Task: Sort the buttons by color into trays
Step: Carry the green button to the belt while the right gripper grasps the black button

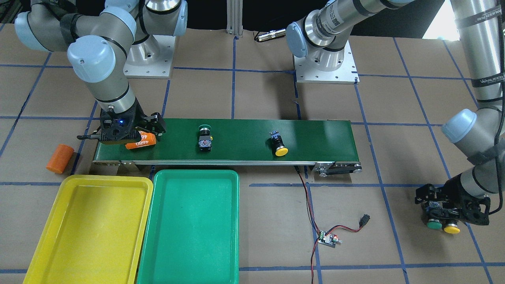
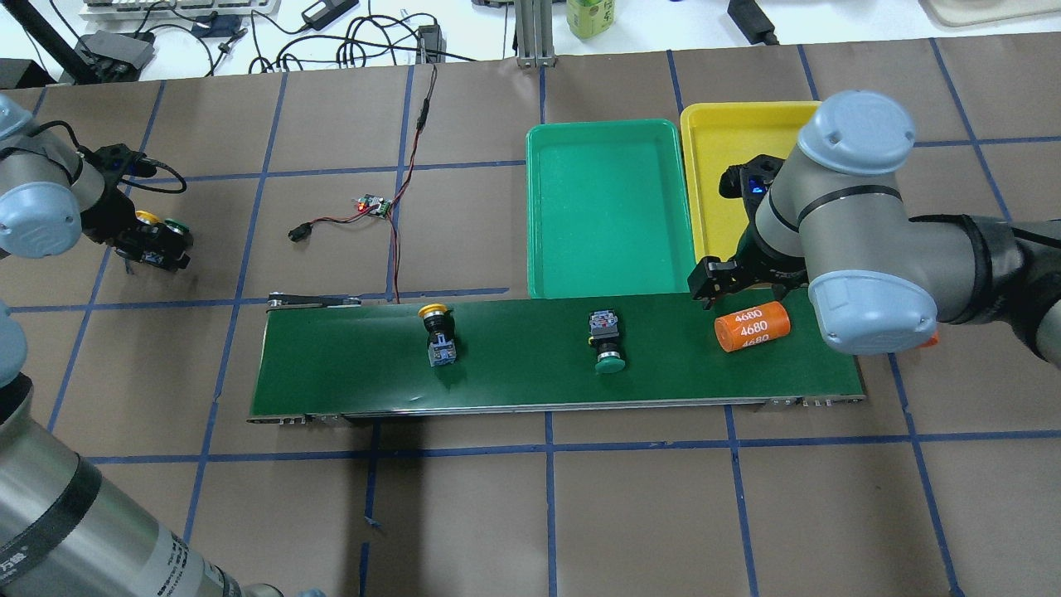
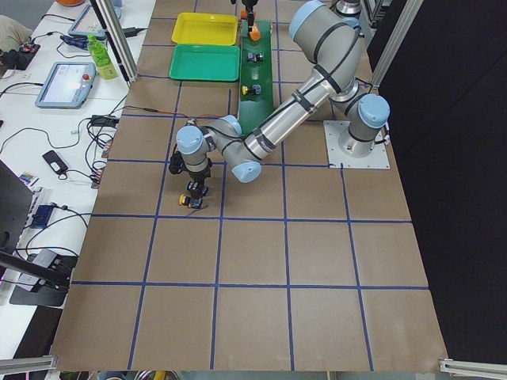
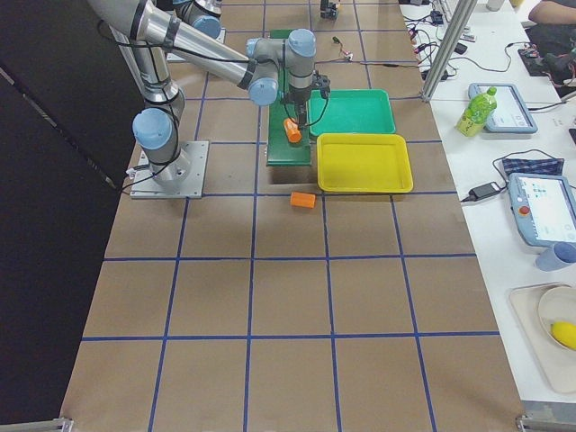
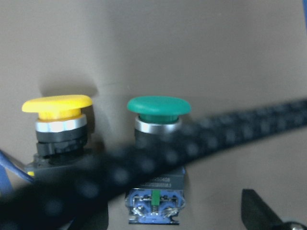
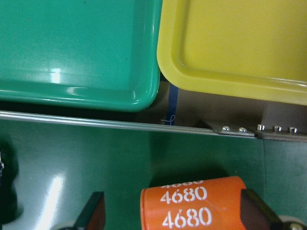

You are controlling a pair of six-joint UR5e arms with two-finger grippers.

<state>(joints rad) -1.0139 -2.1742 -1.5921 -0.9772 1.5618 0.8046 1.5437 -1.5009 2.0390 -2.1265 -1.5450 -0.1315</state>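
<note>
Right end effector: we see it open astride the orange 4680 cylinder.
Green-capped black push-button: leftward on the dark-green conveyor belt, axis crosswise.

Seen from overhead, a yellow button and a green button lie toppled on the belt, the green one at 3 o'clock. A second yellow-and-green pair lies at far 9 o'clock. The green tray and yellow tray adjoin at 1 o'clock.
</note>
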